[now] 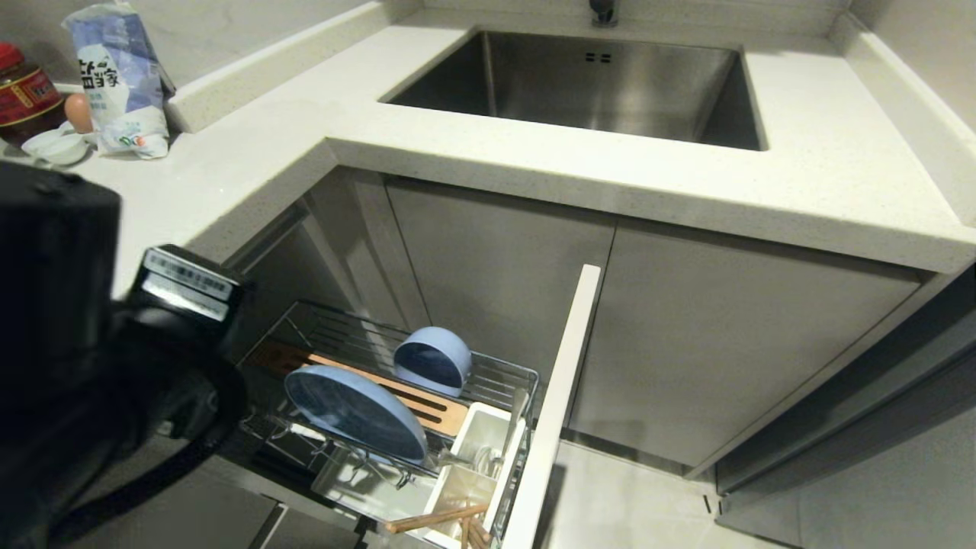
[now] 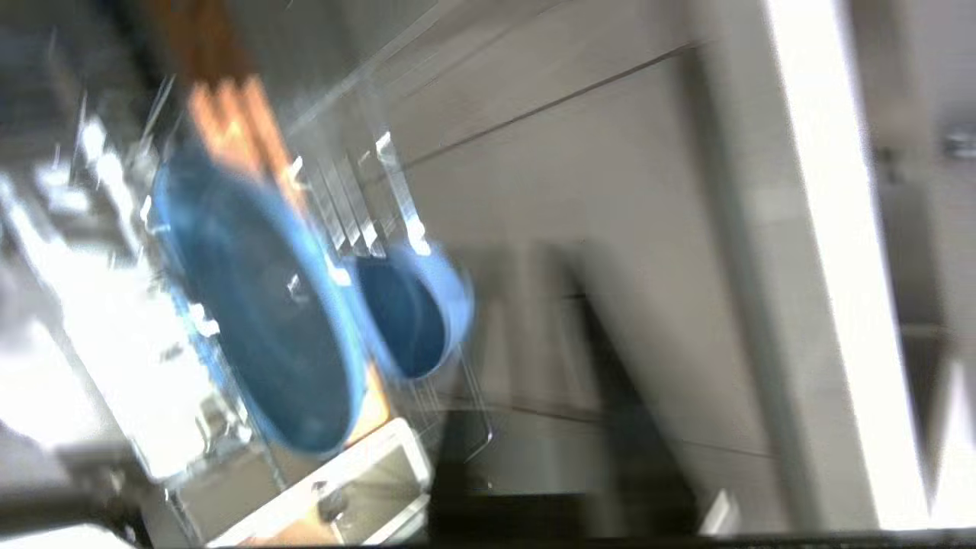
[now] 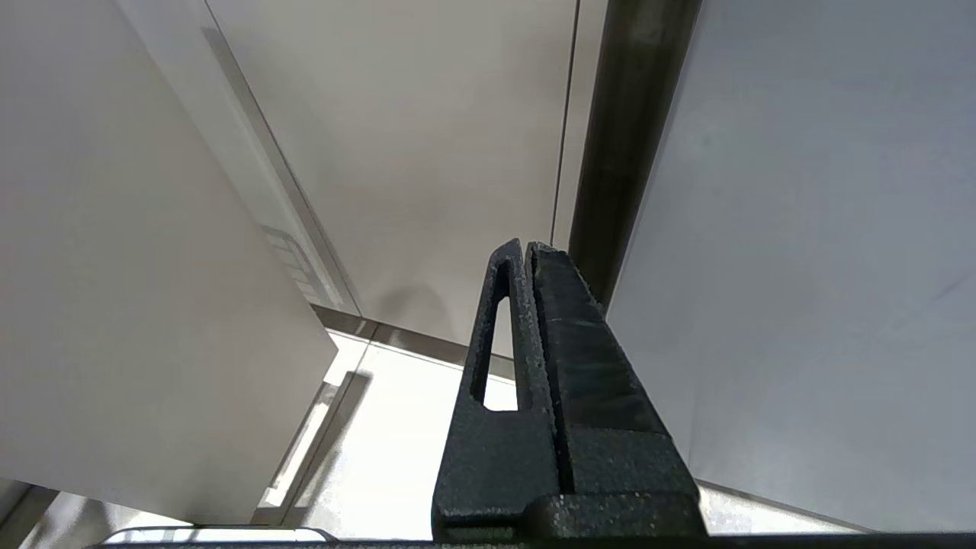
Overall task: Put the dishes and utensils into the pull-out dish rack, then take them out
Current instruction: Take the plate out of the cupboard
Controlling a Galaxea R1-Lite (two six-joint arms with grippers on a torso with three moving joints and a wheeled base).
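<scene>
The pull-out dish rack [image 1: 499,377] stands drawn out below the counter, its pale front panel [image 1: 557,404] at the right end. On edge in the slotted wooden bar [image 1: 431,408] stands the light-blue plate [image 1: 354,412], with the blue bowl [image 1: 432,358] tipped on its side behind it. The white caddy [image 1: 476,465] holds the wooden chopsticks [image 1: 435,519] and a silver spoon [image 1: 486,460]. My left arm [image 1: 84,358] hangs left of the rack; its wrist view is smeared, showing plate [image 2: 267,320], bowl [image 2: 408,316] and the left gripper [image 2: 602,396] as a dark blur. My right gripper [image 3: 526,252] is parked, shut and empty.
Above the rack runs a pale stone counter [image 1: 252,160] with a steel sink [image 1: 595,84]. At its far left stand a bag [image 1: 122,76], a red-lidded jar [image 1: 23,91], an egg [image 1: 76,110] and a small white saucer [image 1: 57,145]. Grey cabinet doors [image 1: 724,343] close the front.
</scene>
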